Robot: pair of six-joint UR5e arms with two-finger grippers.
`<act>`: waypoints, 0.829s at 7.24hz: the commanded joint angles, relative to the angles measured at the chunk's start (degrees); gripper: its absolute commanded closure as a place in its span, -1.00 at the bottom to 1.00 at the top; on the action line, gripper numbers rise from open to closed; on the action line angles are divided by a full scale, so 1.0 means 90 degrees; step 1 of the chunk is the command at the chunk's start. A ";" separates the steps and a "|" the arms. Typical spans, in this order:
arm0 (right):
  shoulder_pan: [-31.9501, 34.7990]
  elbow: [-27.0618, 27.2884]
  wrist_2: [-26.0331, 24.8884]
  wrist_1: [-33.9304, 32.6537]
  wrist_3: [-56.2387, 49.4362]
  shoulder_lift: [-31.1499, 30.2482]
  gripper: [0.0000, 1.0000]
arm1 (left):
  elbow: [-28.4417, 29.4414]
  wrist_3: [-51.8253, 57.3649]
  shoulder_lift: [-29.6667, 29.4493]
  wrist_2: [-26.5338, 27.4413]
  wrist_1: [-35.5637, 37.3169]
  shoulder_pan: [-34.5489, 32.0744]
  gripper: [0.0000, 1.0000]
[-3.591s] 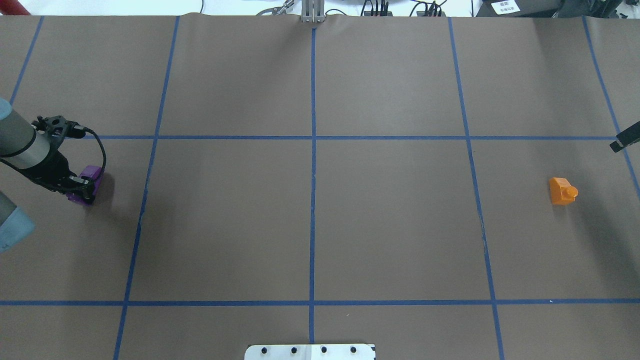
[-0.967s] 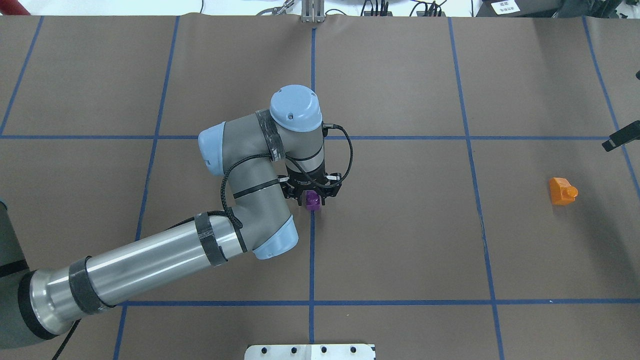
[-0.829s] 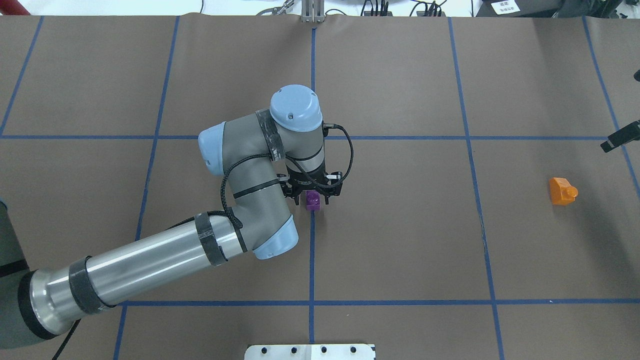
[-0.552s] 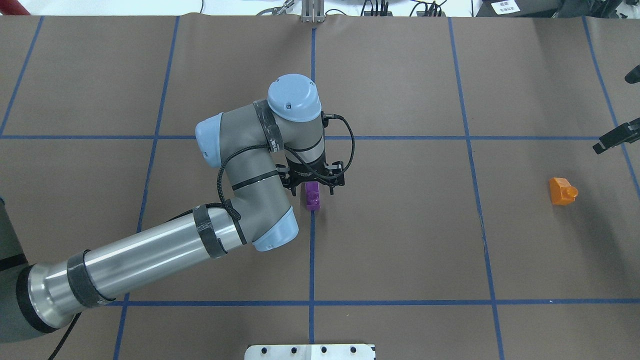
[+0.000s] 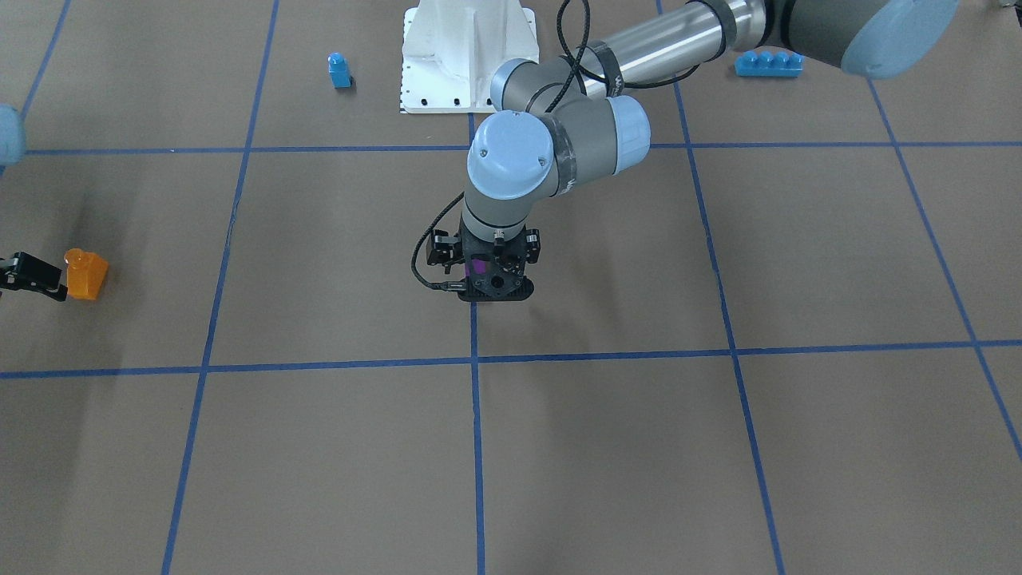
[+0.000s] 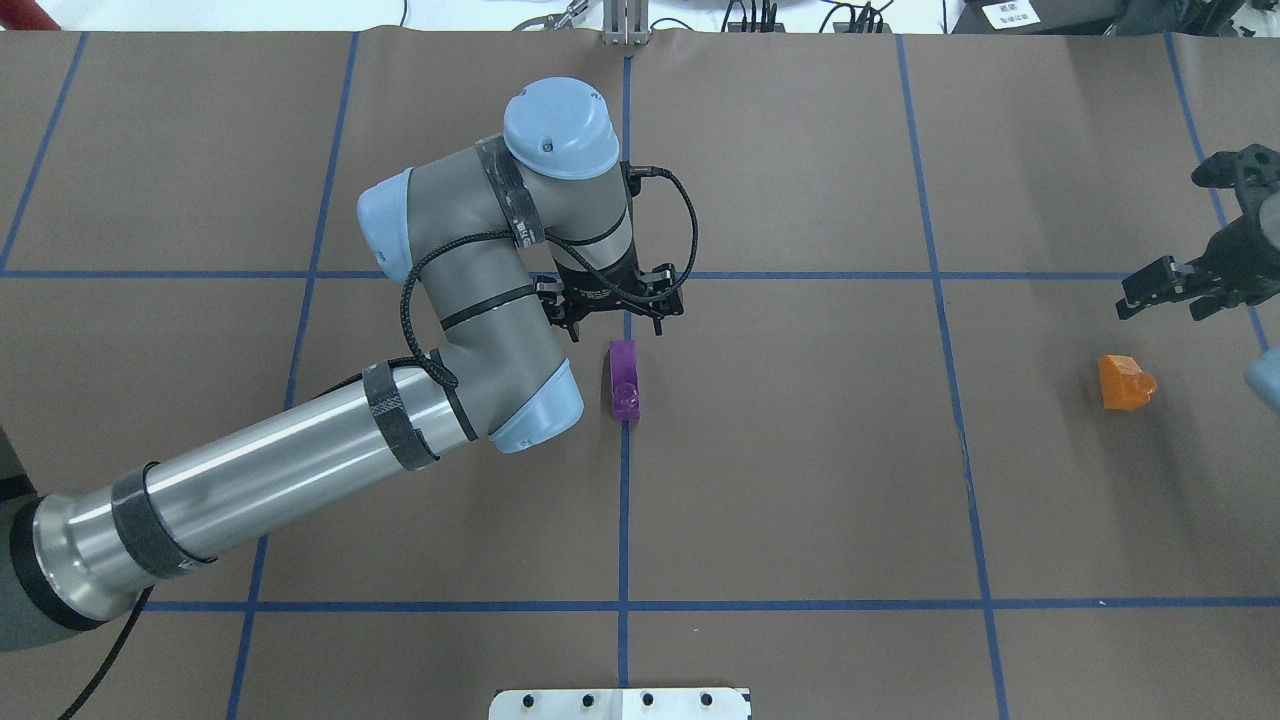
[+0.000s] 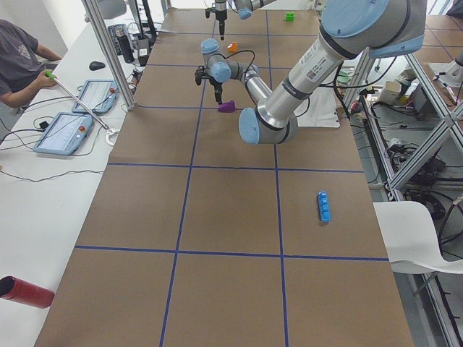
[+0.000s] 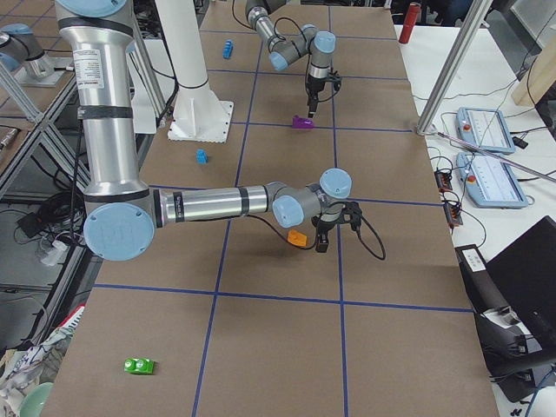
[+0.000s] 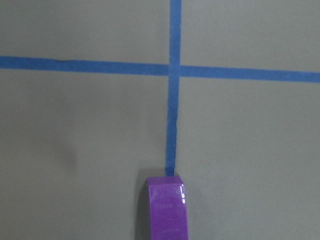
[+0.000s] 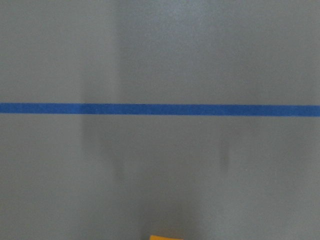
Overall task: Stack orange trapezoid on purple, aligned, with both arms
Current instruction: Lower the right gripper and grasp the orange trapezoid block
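Nearest the robot, a small blue block (image 5: 339, 70) and a long blue brick (image 5: 768, 63) sit either side of the white base mount (image 5: 467, 56). Farther out, the purple (image 6: 625, 378) lies free on the centre tape line (image 6: 623, 500). Just beyond it the left gripper (image 6: 617, 322) hangs raised, spread wide and empty. Level with it, well off to the right, the orange trapezoid (image 6: 1125, 383) sits alone. Just beyond that the right gripper (image 6: 1175, 285) hovers with jaws spread, gripping nothing.

The step in hand looks to be the right gripper's pick. It should go best if it closes on the orange's flat parallel faces, not the slant, leaving the underside free to press down square. The left gripper could steady the purple meanwhile.

Both blocks lie well in from the table edges. Bare brown paper (image 6: 800, 450) between them leaves an open path. The left arm (image 6: 300, 470) crowds the purple's left and far sides, so its right side is the clear approach.
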 commanded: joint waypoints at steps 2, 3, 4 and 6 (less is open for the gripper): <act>-0.0443 0.0100 -0.0247 0.0663 0.1355 -0.0244 -1.00 | -0.0011 0.0020 0.0026 0.0016 -0.0007 -0.0060 -0.98; -0.0512 0.0090 -0.0257 0.0663 0.1358 -0.0254 -1.00 | -0.0011 0.0010 0.0036 0.0016 -0.0007 -0.0051 -0.98; -0.0609 0.0100 -0.0266 0.0673 0.1359 -0.0321 -1.00 | -0.0011 0.0010 0.0036 0.0016 -0.0007 -0.0060 -0.98; -0.0708 0.0100 -0.0276 0.0673 0.1349 -0.0419 -1.00 | -0.0011 0.0010 0.0036 0.0016 -0.0017 -0.0051 -0.98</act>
